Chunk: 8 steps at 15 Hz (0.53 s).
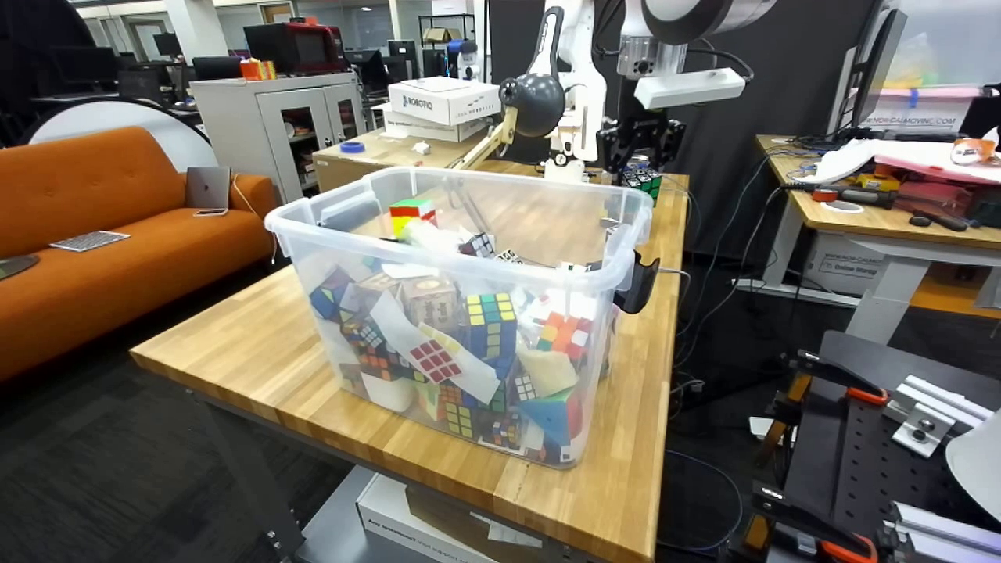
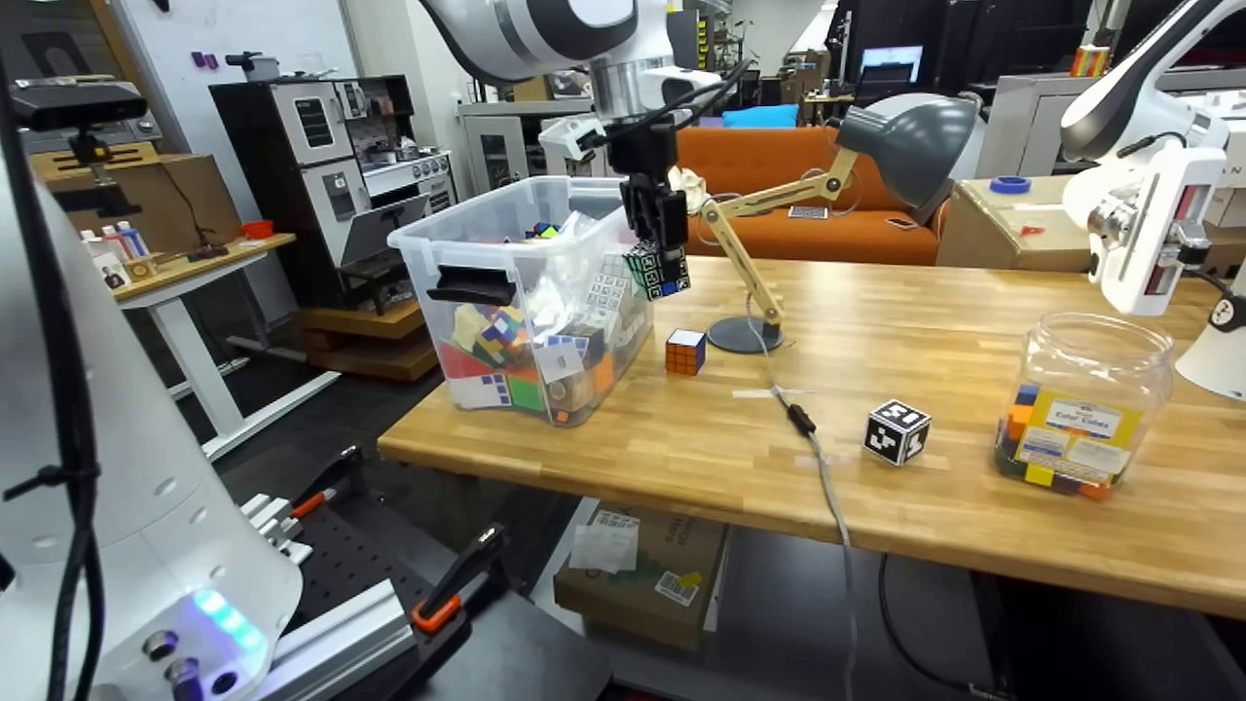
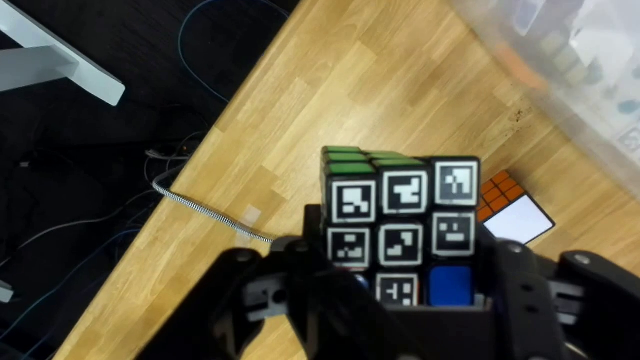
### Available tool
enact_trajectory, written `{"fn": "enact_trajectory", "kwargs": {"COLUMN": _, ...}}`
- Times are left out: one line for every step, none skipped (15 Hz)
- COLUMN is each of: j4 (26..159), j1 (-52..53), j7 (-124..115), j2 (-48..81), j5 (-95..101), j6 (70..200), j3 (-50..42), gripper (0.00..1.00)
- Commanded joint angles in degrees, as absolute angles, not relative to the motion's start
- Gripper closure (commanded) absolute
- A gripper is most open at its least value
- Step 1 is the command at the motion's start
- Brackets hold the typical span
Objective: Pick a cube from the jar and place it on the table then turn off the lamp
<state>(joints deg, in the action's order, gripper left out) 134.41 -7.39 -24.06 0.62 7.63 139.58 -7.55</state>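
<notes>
Within my gripper (image 3: pixel 400 237), a clamped marker-patterned cube (image 3: pixel 402 215), below them the wooden table (image 2: pixel 934 321), beside them the clear bin (image 1: pixel 446 256), apart from them the lamp (image 2: pixel 891 141).

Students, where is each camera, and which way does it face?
In an exterior view: beside the robot base, facing the table and sofa; base, arm, gripper show.
In an exterior view: near the storage bin, facing the desk lamp; arm, gripper, base edge show.
Wrist view: on the arm, facing down at the held tag-covered cube; fingers show.
Both exterior views share desk lamp, gripper, storage bin.
</notes>
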Motion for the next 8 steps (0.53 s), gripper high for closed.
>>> {"fn": "enact_trajectory", "kwargs": {"j4": 125.9, "j1": -8.1, "j7": -18.9, "j2": 9.2, "j5": 1.1, "j6": 139.3, "j3": -8.3, "gripper": 0.63}}
{"fn": "enact_trajectory", "kwargs": {"j4": 123.4, "j1": -8.2, "j7": -17.3, "j2": 11.6, "j5": -1.5, "j6": 138.5, "j3": -8.3, "gripper": 0.63}}
{"fn": "enact_trajectory", "kwargs": {"j4": 120.9, "j1": -8.5, "j7": -15.8, "j2": 14.4, "j5": -3.8, "j6": 137.9, "j3": -8.2, "gripper": 0.63}}
{"fn": "enact_trajectory", "kwargs": {"j4": 118.7, "j1": -8.9, "j7": -14.2, "j2": 16.6, "j5": -6.2, "j6": 137.1, "j3": -7.9, "gripper": 0.63}}
{"fn": "enact_trajectory", "kwargs": {"j4": 116.8, "j1": -9.1, "j7": -13.5, "j2": 19.0, "j5": -7.5, "j6": 136.5, "j3": -7.8, "gripper": 0.63}}
{"fn": "enact_trajectory", "kwargs": {"j4": 115.1, "j1": -9.1, "j7": -13.3, "j2": 21.1, "j5": -8.0, "j6": 136.1, "j3": -7.9, "gripper": 0.63}}
{"fn": "enact_trajectory", "kwargs": {"j4": 113.5, "j1": -9.1, "j7": -13.1, "j2": 23.1, "j5": -8.5, "j6": 135.6, "j3": -7.9, "gripper": 0.63}}
{"fn": "enact_trajectory", "kwargs": {"j4": 112.1, "j1": -9.0, "j7": -13.3, "j2": 24.8, "j5": -8.3, "j6": 135.2, "j3": -8.1, "gripper": 0.63}}
